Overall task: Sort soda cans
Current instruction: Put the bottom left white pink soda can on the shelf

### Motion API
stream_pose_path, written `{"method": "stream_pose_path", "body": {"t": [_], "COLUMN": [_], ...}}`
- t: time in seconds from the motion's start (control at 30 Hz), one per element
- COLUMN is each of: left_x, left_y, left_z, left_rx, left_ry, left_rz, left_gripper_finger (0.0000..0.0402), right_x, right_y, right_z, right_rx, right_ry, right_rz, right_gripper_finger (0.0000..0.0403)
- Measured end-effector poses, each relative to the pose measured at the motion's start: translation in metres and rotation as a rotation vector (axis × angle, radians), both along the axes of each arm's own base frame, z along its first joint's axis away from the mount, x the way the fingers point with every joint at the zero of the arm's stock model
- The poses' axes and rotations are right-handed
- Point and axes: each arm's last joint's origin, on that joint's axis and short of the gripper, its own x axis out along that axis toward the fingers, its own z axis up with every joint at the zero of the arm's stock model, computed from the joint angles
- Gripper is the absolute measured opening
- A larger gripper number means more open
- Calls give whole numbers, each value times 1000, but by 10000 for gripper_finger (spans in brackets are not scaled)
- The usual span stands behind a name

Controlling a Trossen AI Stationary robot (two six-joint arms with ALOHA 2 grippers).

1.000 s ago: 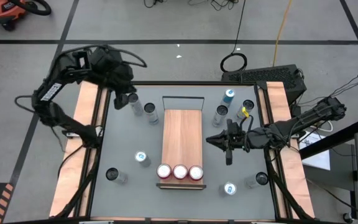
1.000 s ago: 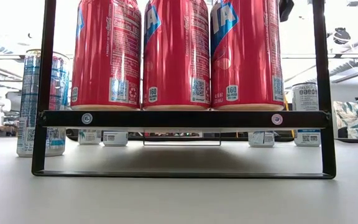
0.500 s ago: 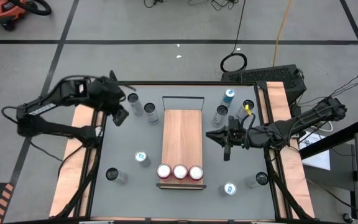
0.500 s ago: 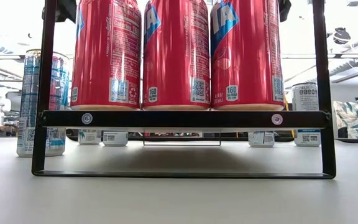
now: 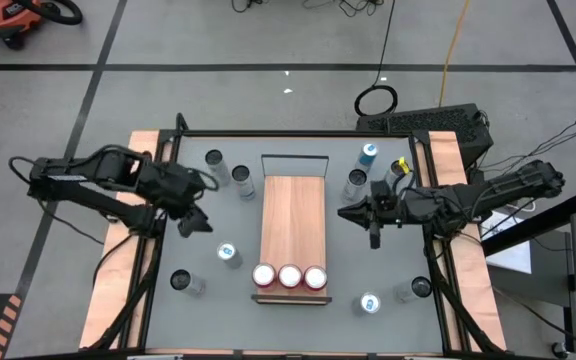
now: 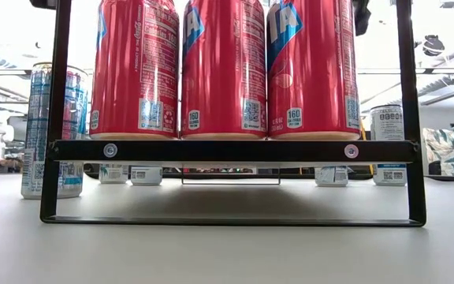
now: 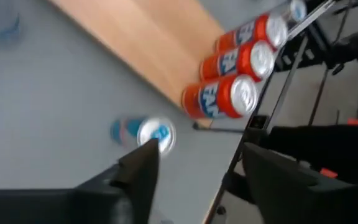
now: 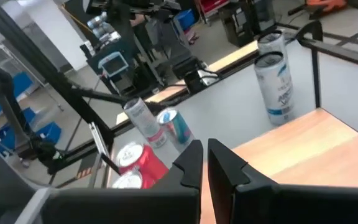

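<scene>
Three red soda cans (image 5: 289, 275) stand side by side on the near end of a wooden board (image 5: 292, 215) set in a black rack; the low view shows them (image 6: 223, 67) filling the rack's front. A blue can (image 5: 229, 254) stands on the table left of the board. My left gripper (image 5: 193, 222) hovers open up and to the far left of it; the left wrist view shows that can (image 7: 145, 132) ahead of the parted fingers (image 7: 197, 180). My right gripper (image 5: 343, 212) is shut and empty, pointing left over the board's right edge (image 8: 205, 155).
Two silver cans (image 5: 214, 160) (image 5: 240, 176) stand at the far left and another (image 5: 181, 281) at the near left. At the far right are a blue can (image 5: 369, 153) and two silver ones (image 5: 356, 180). Near right are a blue can (image 5: 369, 303) and a silver one (image 5: 418, 288).
My left gripper has come away from the two far-left silver cans toward the table's near edge, sinking and rolling about its own axis, and has opened. It now stands close to the blue can. My right gripper has drifted a little toward the far edge, still shut.
</scene>
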Motion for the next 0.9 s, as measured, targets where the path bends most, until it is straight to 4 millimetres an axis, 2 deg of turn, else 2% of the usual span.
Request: {"method": "stream_pose_path", "body": {"t": [0.1, 0.2, 0.43, 0.57, 0.9], "left_x": [-1, 1, 21, 26, 37], "left_y": [-10, -19, -36, -41, -46], "left_z": [-3, -9, -30, -42, -49], "left_rx": [-7, 31, 103, 46, 44], "left_ry": [49, 112, 269, 434, 449], "left_rz": [24, 59, 110, 230, 282], "left_gripper_finger": [283, 300, 304, 304, 301], "right_x": [-9, -17, -25, -25, -23], "right_y": [-4, -8, -15, -17, -18], "right_z": [1, 2, 6, 6, 6], "right_rx": [2, 0, 25, 112, 284], "right_ry": [26, 41, 23, 15, 6], "right_rz": [9, 0, -29, -57, -98], "right_gripper_finger": [0, 0, 0, 0, 0]}}
